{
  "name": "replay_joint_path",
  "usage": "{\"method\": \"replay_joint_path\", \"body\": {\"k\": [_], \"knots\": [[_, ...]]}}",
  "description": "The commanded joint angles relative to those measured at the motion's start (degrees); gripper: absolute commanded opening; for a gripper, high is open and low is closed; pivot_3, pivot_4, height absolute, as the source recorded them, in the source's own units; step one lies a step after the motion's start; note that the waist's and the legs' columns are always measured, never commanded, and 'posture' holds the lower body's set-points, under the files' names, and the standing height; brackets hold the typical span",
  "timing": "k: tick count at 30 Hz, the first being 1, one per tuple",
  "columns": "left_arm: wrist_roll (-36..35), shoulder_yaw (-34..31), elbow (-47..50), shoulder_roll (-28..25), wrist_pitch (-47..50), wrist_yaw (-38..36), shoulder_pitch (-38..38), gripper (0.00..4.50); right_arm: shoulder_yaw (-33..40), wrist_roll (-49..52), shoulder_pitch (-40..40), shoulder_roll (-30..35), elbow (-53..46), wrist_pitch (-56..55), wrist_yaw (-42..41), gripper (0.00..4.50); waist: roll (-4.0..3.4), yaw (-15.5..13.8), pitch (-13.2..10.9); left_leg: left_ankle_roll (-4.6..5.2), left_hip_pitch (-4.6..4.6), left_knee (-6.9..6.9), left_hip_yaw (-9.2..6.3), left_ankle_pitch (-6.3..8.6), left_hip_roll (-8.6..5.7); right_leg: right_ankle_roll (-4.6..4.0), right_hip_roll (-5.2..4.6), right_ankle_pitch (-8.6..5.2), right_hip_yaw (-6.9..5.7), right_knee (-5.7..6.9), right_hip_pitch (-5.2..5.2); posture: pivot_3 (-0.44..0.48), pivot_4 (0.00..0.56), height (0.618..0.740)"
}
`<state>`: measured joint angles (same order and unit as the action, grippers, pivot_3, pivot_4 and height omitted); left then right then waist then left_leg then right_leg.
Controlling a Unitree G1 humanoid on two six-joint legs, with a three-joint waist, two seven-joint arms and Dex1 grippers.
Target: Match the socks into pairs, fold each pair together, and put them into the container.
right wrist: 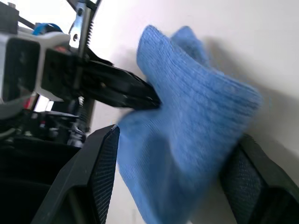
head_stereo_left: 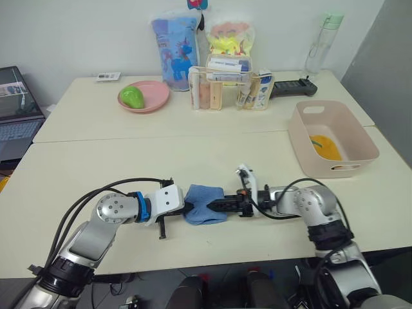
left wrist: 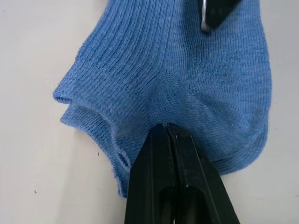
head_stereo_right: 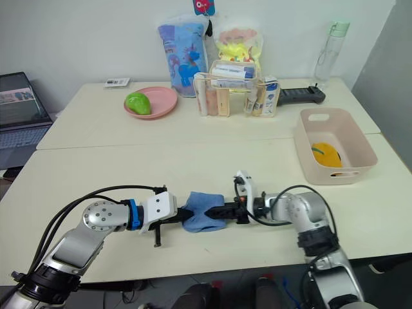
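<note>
From the head camera, the light blue socks (head_stereo_left: 205, 205) lie bunched near the front edge of the worktop (head_stereo_left: 129, 161), about midway along it. The left end effector (head_stereo_left: 185, 207) meets the bundle from the robot's left and the right end effector (head_stereo_left: 217, 205) from its right. The container (head_stereo_left: 331, 138) sits at the right edge, well apart from the bundle, with something mustard yellow (head_stereo_left: 325, 148) already inside. A pink plate (head_stereo_right: 151, 102) with a green object and a clear organizer box (head_stereo_right: 235, 90) stand along the back edge.

In the left wrist view, the left end effector's fingers (left wrist: 175, 186) are pressed together, pinching a fold of the ribbed knit near the heel.

In the right wrist view, the right end effector's fingers (right wrist: 100, 172) are spread wide, with the blue cloth bulging between them and not yet clamped.

The risk, as I judge it, is that the left pinch holds only one layer. A lift could then drag one sock out and undo the pairing. If the right fingers close on the loose bulge, the fold may slip and open on the way to the container.
</note>
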<state>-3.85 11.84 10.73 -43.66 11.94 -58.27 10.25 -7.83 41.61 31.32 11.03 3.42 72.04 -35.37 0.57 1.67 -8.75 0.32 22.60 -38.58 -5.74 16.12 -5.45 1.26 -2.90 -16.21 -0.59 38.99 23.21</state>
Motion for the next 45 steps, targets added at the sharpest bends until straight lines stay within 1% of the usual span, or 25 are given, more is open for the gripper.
{"method": "replay_joint_path", "body": {"k": [1, 2, 3, 5, 6, 12, 13, 15, 18, 20, 22, 23, 24, 25, 27, 30, 31, 33, 36, 37, 40, 42, 45], "knots": [[0.9, 1.1, -0.5, -0.8, 1.6, -0.5, -1.6, 0.0, 1.0, -0.2, 1.0, -0.7, 0.5, 0.0, 0.4, 3.22, 0.0, -0.1, 0.0, 0.0, 0.0, 0.0, 0.0, 0.0, -0.01, 0.0, 0.0, 0.0, 0.0, -0.01, 0.0, 0.0, 0.15, 0.74], [0.7, 1.0, -0.3, -0.6, 1.8, -0.4, -1.6, 0.0, 1.2, -0.4, 1.0, -1.1, 1.1, -0.2, 0.7, 3.22, 0.0, 0.0, 0.0, 0.0, 0.0, -0.01, 0.0, 0.0, -0.01, 0.0, -0.01, 0.0, 0.01, -0.01, 0.0, 0.0, 0.15, 0.74], [0.6, 1.0, -0.2, -0.6, 1.9, -0.3, -1.6, 0.0, 1.2, -0.5, 0.9, -1.3, 1.5, -0.4, 0.8, 3.06, -0.01, 0.0, 0.0, 0.0, -0.02, 0.0, 0.0, 0.0, -0.01, 0.0, -0.01, 0.0, 0.01, 0.0, -0.01, 0.0, 0.15, 0.74], [0.3, 0.6, 0.0, -0.4, 2.3, -0.1, -1.7, 0.0, 1.3, -0.8, 0.6, -1.4, 1.5, -0.7, 1.0, 2.57, -0.02, 0.0, 0.0, 0.0, -0.04, 0.02, 0.0, 0.0, -0.01, 0.0, 0.0, 0.0, 0.01, 0.03, 0.0, 0.0, 0.15, 0.74], [0.1, 0.5, 0.2, -0.3, 2.4, -0.2, -1.8, 0.0, 1.6, -0.7, 0.5, -1.5, 1.4, -0.6, 1.0, 2.29, -0.01, 0.0, 0.0, 0.0, -0.04, 0.04, 0.0, 0.0, -0.01, 0.0, 0.0, 0.0, 0.0, 0.03, 0.0, 0.0, 0.15, 0.74], [-0.3, 0.4, 0.6, 0.5, 3.0, 0.1, -0.9, 0.0, 3.0, -1.7, -0.1, -1.5, 0.9, -1.3, 2.0, 0.14, 0.01, 0.0, 0.1, 0.02, -0.11, 0.09, 0.0, 0.01, -0.01, 0.0, 0.0, 0.0, 0.02, 0.03, -0.03, 0.0, 0.15, 0.74], [-0.7, 0.3, 0.8, 1.0, 3.0, 0.2, -0.6, 0.0, 3.1, -1.7, -0.4, -1.3, 0.5, -1.3, 1.8, 0.01, 0.0, 0.0, 0.1, 0.02, -0.13, 0.09, 0.0, 0.01, -0.01, 0.0, 0.0, 0.0, 0.02, 0.03, -0.03, 0.0, 0.15, 0.74], [-2.5, -0.9, 1.4, 2.2, 4.2, 0.4, 0.4, 0.0, 3.6, -1.5, -0.9, -0.7, -0.5, -1.3, 1.7, 0.01, 0.0, -0.2, 0.1, 0.02, -0.14, 0.08, 0.0, 0.01, -0.01, 0.0, 0.0, 0.0, 0.02, 0.03, -0.03, 0.0, 0.15, 0.74], [-10.5, -4.9, 4.0, 4.9, 10.1, -0.2, 3.9, 0.0, 8.3, 0.8, -1.2, -0.9, -3.2, 0.4, 3.9, 0.01, 0.01, -0.5, 0.1, 0.02, -0.09, 0.06, -0.01, 0.01, -0.04, 0.0, -0.01, 0.0, 0.0, 0.02, -0.03, 0.0, 0.15, 0.74], [-16.5, -7.2, 5.7, 6.3, 15.3, -0.8, 7.7, 0.38, 11.0, 2.4, -0.6, 0.2, -6.7, 1.4, 4.6, 0.0, 0.04, -0.6, 0.0, 0.0, 0.11, -0.13, -0.08, 0.0, -0.03, 0.01, -0.01, 0.01, -0.07, 0.06, 0.04, 0.0, 0.15, 0.74], [-22.5, -9.5, 7.0, 8.1, 21.0, 0.2, 12.9, 0.9, 13.8, 3.3, 0.4, 2.2, -10.8, 1.8, 5.6, 0.0, 0.04, -0.8, 0.0, 0.0, 0.23, -0.2, -0.09, 0.0, -0.04, 0.01, -0.01, 0.01, -0.09, 0.06, 0.11, 0.0, 0.15, 0.74], [-24.6, -10.3, 7.2, 8.9, 23.2, 1.0, 15.5, 1.18, 15.2, 3.7, 1.1, 3.4, -12.7, 1.9, 6.0, 0.0, 0.05, -0.8, 0.0, -0.01, 0.24, -0.22, -0.09, -0.01, -0.04, 0.02, -0.01, 0.01, -0.1, 0.06, 0.11, 0.0, 0.15, 0.74], [-25.8, -10.8, 7.1, 9.7, 24.7, 1.9, 17.9, 1.55, 16.5, 4.0, 1.9, 4.7, -14.5, 2.1, 6.5, 0.0, 0.04, -0.7, 0.0, -0.01, 0.25, -0.23, -0.09, -0.01, -0.03, 0.02, -0.01, 0.01, -0.1, 0.05, 0.11, 0.0, 0.15, 0.74], [-26.6, -10.9, 6.4, 11.3, 25.5, 3.1, 21.2, 1.85, 18.3, 3.9, 3.4, 7.4, -16.5, 2.0, 6.8, 0.0, 0.04, -0.7, 0.0, -0.01, 0.24, -0.23, -0.07, -0.01, -0.04, 0.02, -0.01, 0.01, -0.1, 0.05, 0.1, 0.0, 0.15, 0.74], [-27.4, -10.9, 5.4, 13.4, 26.3, 4.8, 25.3, 2.53, 20.2, 3.7, 5.4, 11.1, -18.6, 1.7, 7.4, 0.0, 0.04, -0.6, 0.0, -0.01, 0.25, -0.22, -0.05, -0.01, -0.05, 0.02, -0.01, 0.01, -0.08, 0.04, 0.1, 0.0, 0.15, 0.74], [-27.7, -10.6, 4.2, 15.4, 26.5, 6.5, 28.5, 3.53, 21.6, 3.1, 7.6, 15.1, -19.0, 1.2, 7.9, 0.0, 0.04, -0.2, 0.0, -0.02, 0.22, -0.17, -0.04, -0.01, -0.02, 0.02, 0.0, 0.01, -0.08, 0.02, 0.08, 0.0, 0.15, 0.74], [-26.9, -9.5, 2.6, 17.4, 25.0, 7.1, 30.8, 3.85, 21.3, -0.4, 9.1, 21.0, -18.3, -1.9, 6.8, 0.0, 0.04, -0.1, 0.0, -0.02, 0.2, -0.15, -0.03, -0.01, 0.0, 0.02, 0.01, 0.01, -0.08, 0.03, 0.08, 0.0, 0.15, 0.74], [-26.0, -8.3, 0.3, 20.4, 23.1, 7.8, 33.8, 4.44, 20.5, -5.6, 11.1, 29.6, -16.8, -7.1, 5.1, 0.0, -0.02, -0.5, -0.2, -0.01, 0.28, -0.2, -0.01, -0.02, -0.04, 0.02, -0.02, 0.01, -0.08, 0.06, 0.1, 0.0, 0.15, 0.74], [-24.2, -7.6, -2.3, 23.7, 19.8, 9.8, 35.5, 4.44, 17.0, -13.1, 11.7, 38.4, -12.6, -16.5, 2.6, 0.0, 0.01, -1.3, -0.1, 0.02, 0.3, -0.25, 0.12, -0.02, -0.08, 0.04, -0.06, 0.01, -0.03, -0.02, 0.09, 0.0, 0.15, 0.74], [-23.3, -7.1, -2.8, 24.4, 18.6, 10.3, 35.5, 4.44, 14.4, -18.2, 11.0, 42.1, -10.5, -22.6, 1.6, 0.0, 0.02, -1.2, -0.1, 0.02, 0.28, -0.22, 0.12, -0.01, -0.05, 0.05, -0.04, 0.0, -0.02, -0.04, 0.08, 0.0, 0.15, 0.74], [-22.4, -6.0, -2.7, 25.7, 17.6, 11.0, 34.7, 4.44, 9.9, -28.7, 9.6, 48.6, -3.8, -36.4, 0.1, 0.0, 0.05, -1.2, -0.2, 0.01, 0.26, -0.19, 0.21, -0.02, -0.01, 0.05, -0.03, 0.0, 0.0, -0.01, 0.08, 0.0, 0.15, 0.74], [-23.3, -5.1, -0.9, 26.3, 18.5, 10.8, 33.4, 4.44, 6.3, -35.3, 9.6, 51.1, 2.1, -45.8, -1.0, 0.0, 0.05, -1.2, -0.2, 0.01, 0.24, -0.19, 0.28, -0.02, -0.01, 0.05, -0.03, 0.0, 0.07, 0.01, 0.08, 0.0, 0.15, 0.74], [-22.9, -3.7, 0.7, 26.6, 18.5, 10.9, 32.2, 4.44, 0.4, -44.4, 11.8, 52.2, 10.6, -58.4, -1.9, 0.0, 0.05, -1.1, -0.2, 0.01, 0.21, -0.19, 0.33, -0.02, 0.01, 0.05, -0.03, 0.0, 0.12, 0.03, 0.09, 0.0, 0.15, 0.74]]}}
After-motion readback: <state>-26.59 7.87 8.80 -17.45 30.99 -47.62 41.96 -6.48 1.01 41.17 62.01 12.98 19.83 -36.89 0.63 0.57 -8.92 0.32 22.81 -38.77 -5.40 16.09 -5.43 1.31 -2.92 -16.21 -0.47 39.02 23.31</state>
